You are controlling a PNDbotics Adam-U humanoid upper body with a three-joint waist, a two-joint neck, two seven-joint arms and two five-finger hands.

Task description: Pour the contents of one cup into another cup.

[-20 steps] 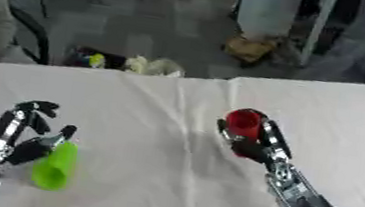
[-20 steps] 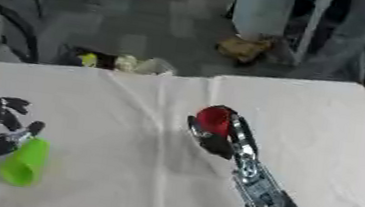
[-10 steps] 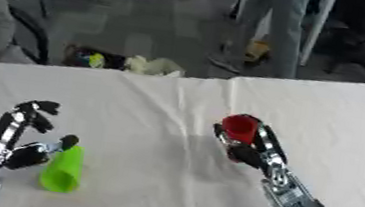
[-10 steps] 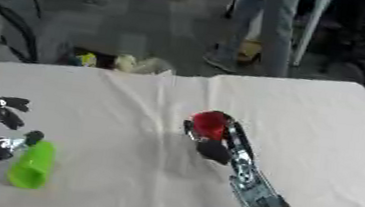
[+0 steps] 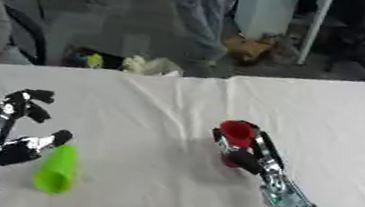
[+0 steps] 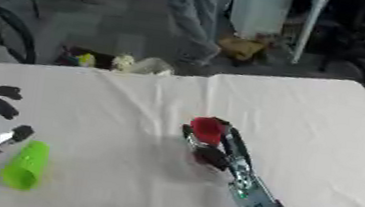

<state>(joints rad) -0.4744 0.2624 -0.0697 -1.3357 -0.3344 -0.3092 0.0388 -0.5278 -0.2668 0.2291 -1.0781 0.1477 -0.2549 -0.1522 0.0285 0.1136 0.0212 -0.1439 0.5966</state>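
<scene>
A red cup stands upright near the middle of the white-clothed table, and my right hand is shut on it, fingers and thumb curled round its body. A lime-green cup lies on its side at the lower left. My left hand sits just left of the green cup, fingers spread and loosely bent, thumb close to the cup's upper end without gripping it. What either cup holds is hidden.
The wrinkled white cloth covers the whole table. The table's far edge runs across the upper part of the view. Beyond it lie a chair, small yellow and white items on the floor and a standing person's legs.
The whole picture has shifted slightly, so the camera moved. My left hand has edged a little away from the green cup. My right hand stays closed round the red cup.
</scene>
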